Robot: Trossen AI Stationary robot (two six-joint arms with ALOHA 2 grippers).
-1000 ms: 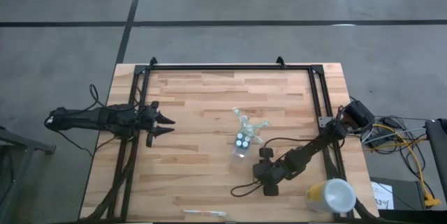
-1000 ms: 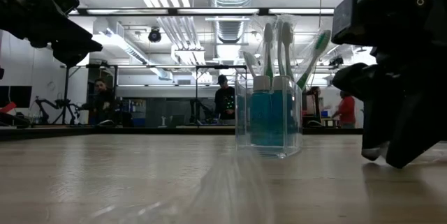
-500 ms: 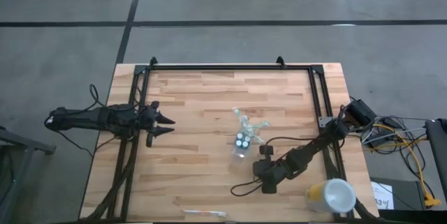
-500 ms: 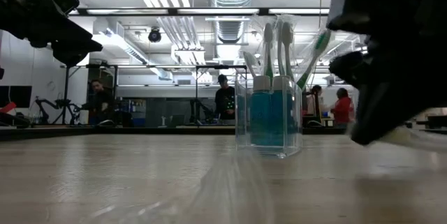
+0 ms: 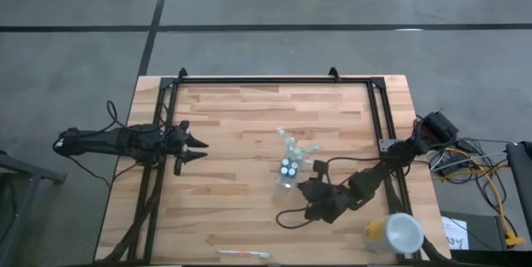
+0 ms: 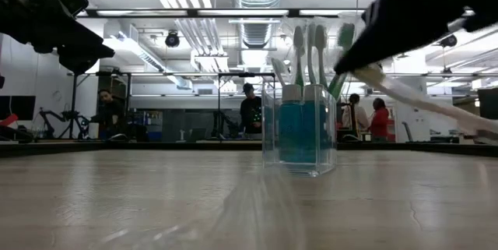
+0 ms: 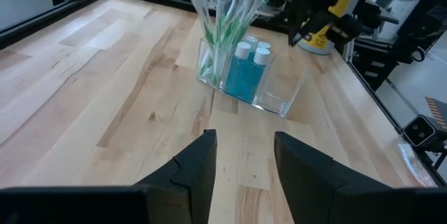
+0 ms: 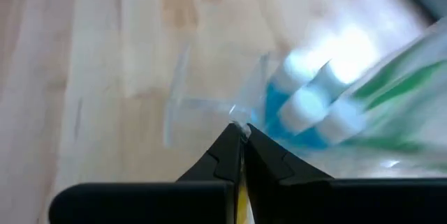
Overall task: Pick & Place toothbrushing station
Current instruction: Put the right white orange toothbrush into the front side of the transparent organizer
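Observation:
A small clear plastic cup stands upright on the wooden table near its middle. It holds several white-and-green toothbrushes and grey-blue tubes with white caps. My right gripper hovers just at the cup's near right side, above the table. It is shut on a thin white toothbrush. In the right wrist view the shut fingertips point at the cup's rim. My left gripper is open and empty above the table's left side, facing the cup. My right gripper pinches the white toothbrush between its two shut fingers; only a thin pale strip shows between them, so which part it holds cannot be told. In the low view the toothbrush slants down from the fingers, clear of the table.
A larger yellow cup with a white top lies at the near right corner. A loose toothbrush lies at the near edge. Black frame rails run along the far edge and both sides. A cable loops under my right arm.
My right gripper has risen from the table top and gone toward the far edge, up to the clear cup, tipping as it went. The white toothbrush in it has been lifted clear of the table. The cup has stayed put.

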